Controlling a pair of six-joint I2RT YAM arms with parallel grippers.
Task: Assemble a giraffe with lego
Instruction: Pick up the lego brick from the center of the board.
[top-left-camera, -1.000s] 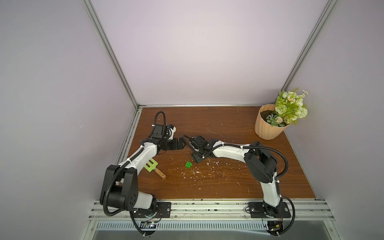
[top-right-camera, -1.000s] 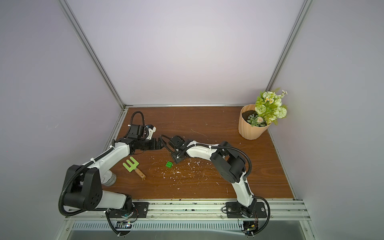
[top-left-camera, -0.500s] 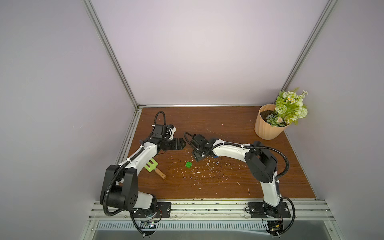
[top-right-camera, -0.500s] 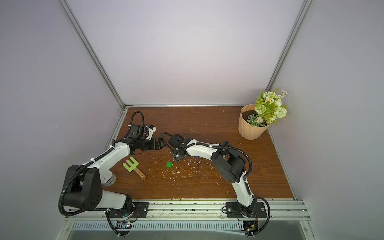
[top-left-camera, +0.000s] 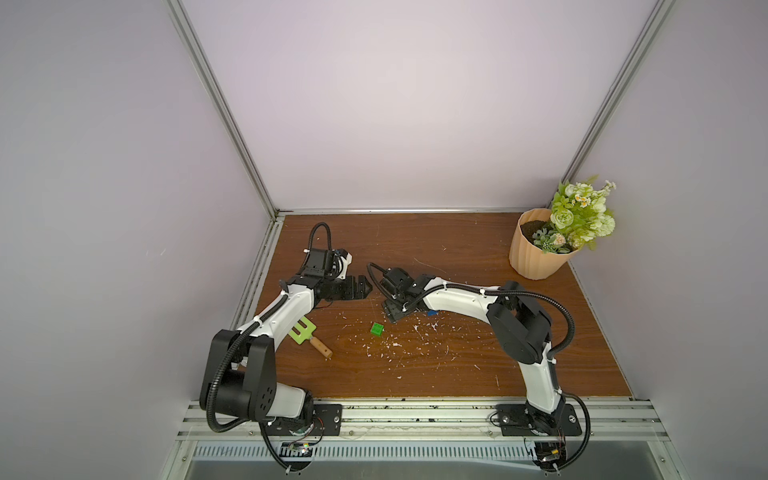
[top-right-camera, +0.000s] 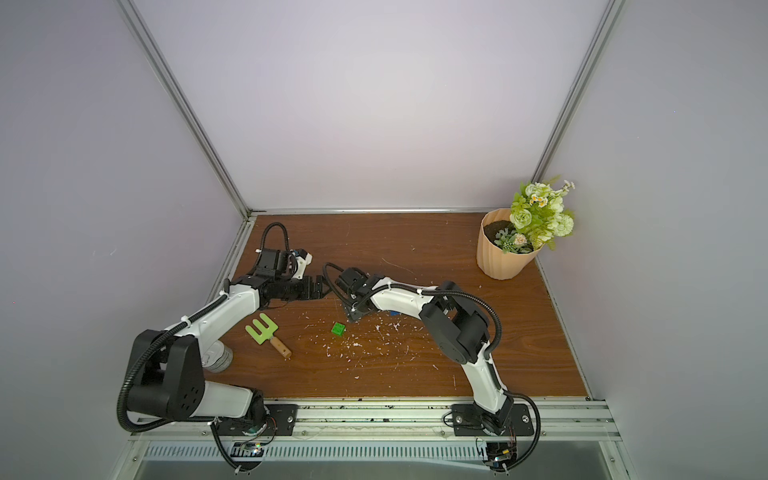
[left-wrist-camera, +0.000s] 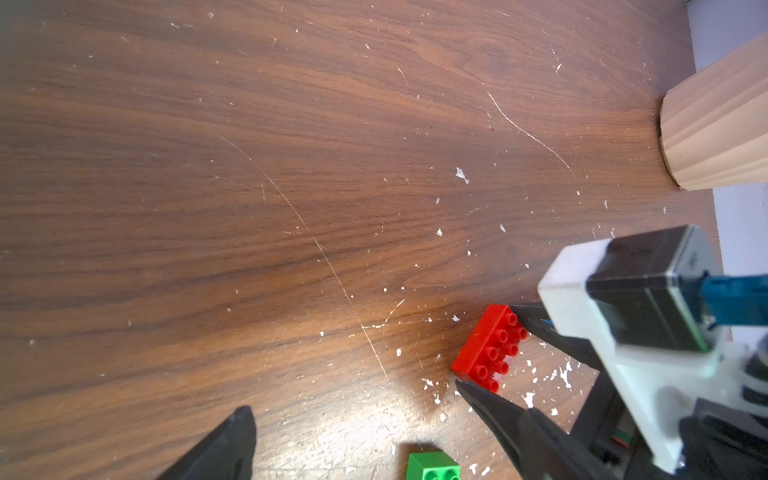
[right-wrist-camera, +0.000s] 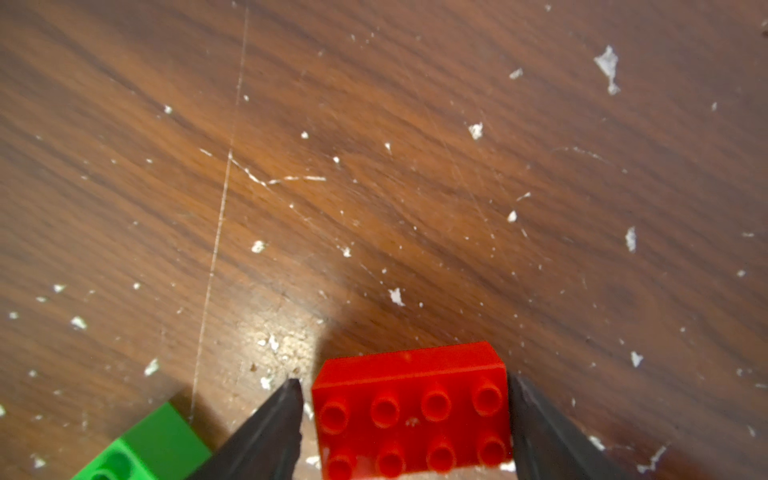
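A red eight-stud lego brick (right-wrist-camera: 411, 407) lies flat on the wooden table (top-left-camera: 415, 374), studs up. My right gripper (right-wrist-camera: 405, 380) stands open astride it, with a thin gap at one fingertip (right-wrist-camera: 286, 399). The left wrist view shows that red brick (left-wrist-camera: 486, 349) between the same fingers. In both top views the right gripper (top-left-camera: 392, 318) (top-right-camera: 353, 316) hides the brick. A green brick (top-left-camera: 377, 329) (top-right-camera: 338, 329) sits loose just in front of it. A blue brick (top-left-camera: 431, 312) peeks from under the right arm. My left gripper (top-left-camera: 365, 286) (left-wrist-camera: 384, 415) is open and empty, left of the right one. The giraffe is out of view.
A green slotted tool with a wooden handle (top-left-camera: 307, 334) (top-right-camera: 266, 334) lies beside the left arm. A ribbed pot of flowers (top-left-camera: 536, 253) (top-right-camera: 498, 253) stands at the back right corner. White flecks dot the table's middle. Walls close in the back and both sides.
The right gripper has shifted slightly over the same spot. The left arm and the green brick have stayed where they were.
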